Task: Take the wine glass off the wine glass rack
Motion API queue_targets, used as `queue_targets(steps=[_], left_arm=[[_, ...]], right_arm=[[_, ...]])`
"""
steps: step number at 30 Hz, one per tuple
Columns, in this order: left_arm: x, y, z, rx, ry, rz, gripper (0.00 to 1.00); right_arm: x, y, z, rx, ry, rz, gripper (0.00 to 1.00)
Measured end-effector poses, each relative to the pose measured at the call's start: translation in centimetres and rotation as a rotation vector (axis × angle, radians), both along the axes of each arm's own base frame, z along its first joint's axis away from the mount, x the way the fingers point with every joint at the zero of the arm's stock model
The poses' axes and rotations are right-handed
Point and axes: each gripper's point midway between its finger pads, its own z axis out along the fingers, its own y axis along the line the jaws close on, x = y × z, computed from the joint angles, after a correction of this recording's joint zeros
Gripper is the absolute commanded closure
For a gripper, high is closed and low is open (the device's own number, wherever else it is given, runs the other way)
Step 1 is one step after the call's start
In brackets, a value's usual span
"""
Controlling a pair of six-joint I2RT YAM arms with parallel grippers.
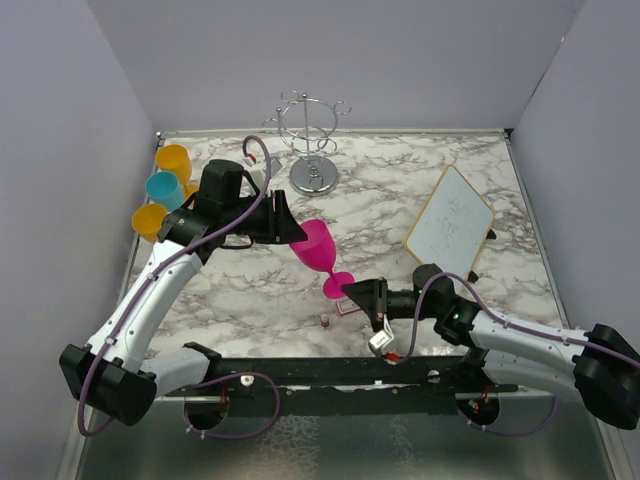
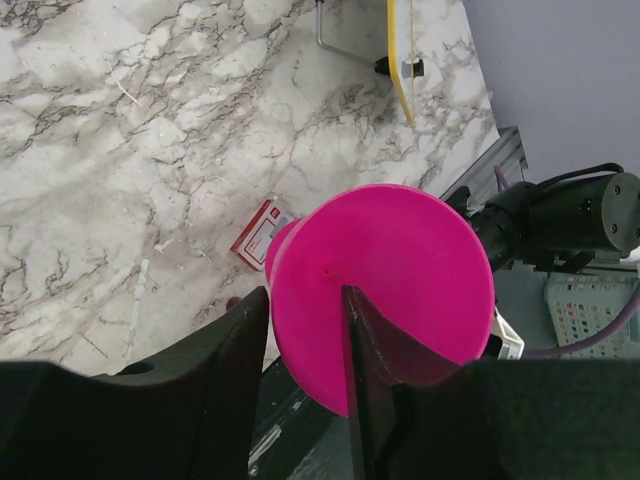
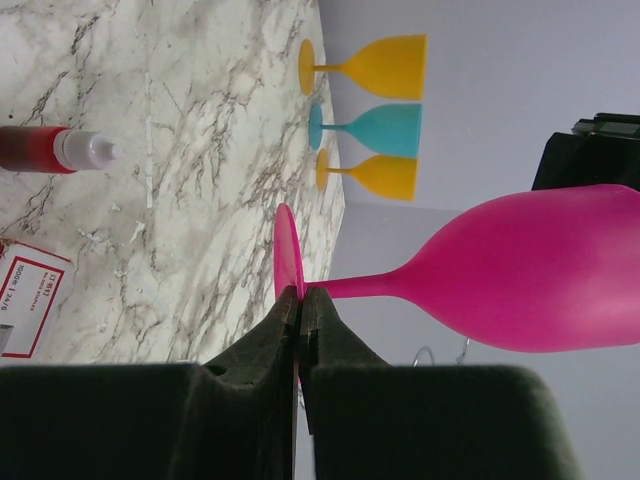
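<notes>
Top external view showed the pink wine glass [image 1: 318,250] off the rack [image 1: 313,140]. It was tilted in the air over the marble table [image 1: 390,190], and the chrome rack stood well apart behind it, near the far wall. The right gripper [image 1: 351,291] had its jaws pressed together on the round foot of the glass. The left gripper [image 1: 292,231] was at the bowl. Its fingers [image 2: 235,350] stood a little apart with pink between them, and I could not tell if they pressed the glass. The black wrist of the left arm [image 1: 225,185] was near the rack's base, on its left side. On the table near the foot lay a small bottle [image 1: 325,320] of red liquid and a white card [image 1: 348,307]. Three stemmed cups [image 1: 163,187], two orange and one teal, stood by the left wall, and a whiteboard [image 1: 450,222] leaned on the right.
</notes>
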Motion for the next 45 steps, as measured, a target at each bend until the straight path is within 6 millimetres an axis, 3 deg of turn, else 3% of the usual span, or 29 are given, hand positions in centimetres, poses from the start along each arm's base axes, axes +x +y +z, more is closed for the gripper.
queue_targets(steps=[10,15,16,17,18,19,27,32,38,45], left_arm=[[-0.3,-0.1,-0.4,-0.002,0.029,-0.012,0.89],[-0.1,0.3,-1.1,0.029,0.04,0.008,1.0],[-0.1,0.4,-1.3,0.036,0.045,0.01,1.0],[-0.2,0.5,-1.4,0.042,0.048,0.011,1.0],[-0.2,0.5,-1.4,0.045,0.049,0.012,1.0],[-0.2,0.5,-1.5,0.048,0.051,0.014,1.0],[1.1,2.4,-2.2,0.144,0.021,0.123,1.0],[2.4,7.3,-2.4,0.31,-0.044,0.382,1.0],[1.8,14.3,-1.7,0.432,-0.111,0.753,1.0],[1.6,19.4,-5.9,0.595,0.042,0.981,1.0]], right_arm=[[0.1,0.1,-0.3,-0.005,-0.02,-0.007,0.98],[0.0,0.0,-0.3,-0.003,-0.022,-0.006,0.75],[0.0,0.1,-0.1,0.004,-0.024,-0.006,0.69],[0.0,0.1,0.1,0.014,-0.03,-0.006,0.55],[0.0,0.1,0.4,0.023,-0.033,-0.007,0.1],[0.0,0.1,0.5,0.031,-0.032,-0.008,0.01],[-0.2,0.0,1.5,0.073,-0.02,-0.012,0.01],[-0.3,-0.2,2.7,0.111,-0.004,-0.02,0.0],[-0.4,-0.4,3.1,0.132,0.036,-0.03,0.0],[-0.5,-0.5,3.3,0.144,0.059,-0.032,0.0]])
